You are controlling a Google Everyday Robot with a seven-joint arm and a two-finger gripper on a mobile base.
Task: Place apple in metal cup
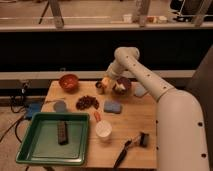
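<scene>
My gripper (107,80) hangs at the end of the white arm over the back middle of the wooden table (145,120). It is shut on the apple (105,82), a small orange-yellow fruit at its tip. The metal cup (99,88), short and silvery-grey, stands just below and slightly left of the apple. The apple is close above the cup's rim and not inside it.
A dark purple bowl (122,86) with something pale stands right of the gripper. An orange bowl (69,81) is at back left. A white cup (103,130), blue sponge (113,107), dark snack pile (87,102), black brush (131,145) and green tray (35,150) lie nearer.
</scene>
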